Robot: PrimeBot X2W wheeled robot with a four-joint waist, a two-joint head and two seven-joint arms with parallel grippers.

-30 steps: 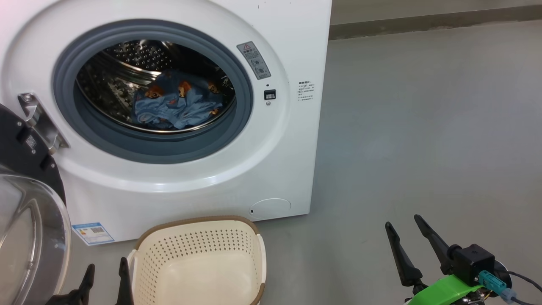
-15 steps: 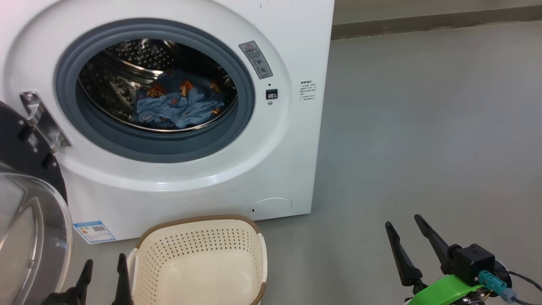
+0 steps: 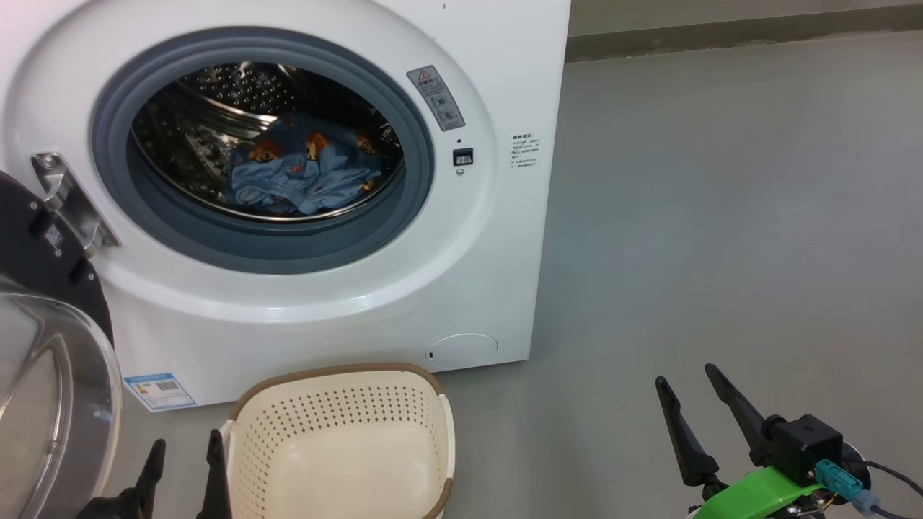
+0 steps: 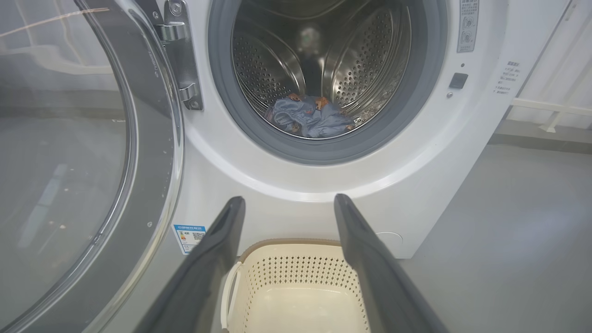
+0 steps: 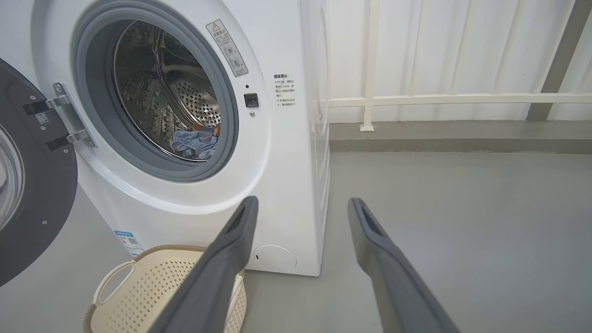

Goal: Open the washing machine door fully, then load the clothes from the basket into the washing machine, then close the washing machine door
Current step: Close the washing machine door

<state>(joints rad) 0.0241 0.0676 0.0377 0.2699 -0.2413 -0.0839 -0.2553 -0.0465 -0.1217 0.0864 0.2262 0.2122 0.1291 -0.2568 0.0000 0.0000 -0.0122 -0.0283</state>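
Well, over on the far left the washing machine door [image 3: 50, 375] stands swung wide on its hinge, its clear glass bowl bulging just outboard of the left hand [image 3: 185, 450]. That hand sits low, its two dark fingers pointing up and forward, spread wide with nothing between them. Just beside its inner finger the basket [image 3: 339, 425] rests on the floor [image 3: 721, 216], and I can see its bare cream bottom. Ahead of the left hand and above the basket rises the washing machine [image 3: 469, 274], its mouth uncovered. The clothes [image 3: 303, 176] lie in a crumpled blue heap at the bottom of the steel drum [image 3: 216, 94], behind the grey rubber ring [image 3: 259, 249] and well beyond both hands. A small blue label [image 3: 159, 391] is stuck low on the white front, just ahead of the left fingertips. Well off to the right, past the machine's corner, the right hand [image 3: 685, 378] hovers low over the floor. Its fingers angle up and slightly leftward, likewise parted wide and holding nothing. A green bracket [image 3: 757, 494] shows at its base.
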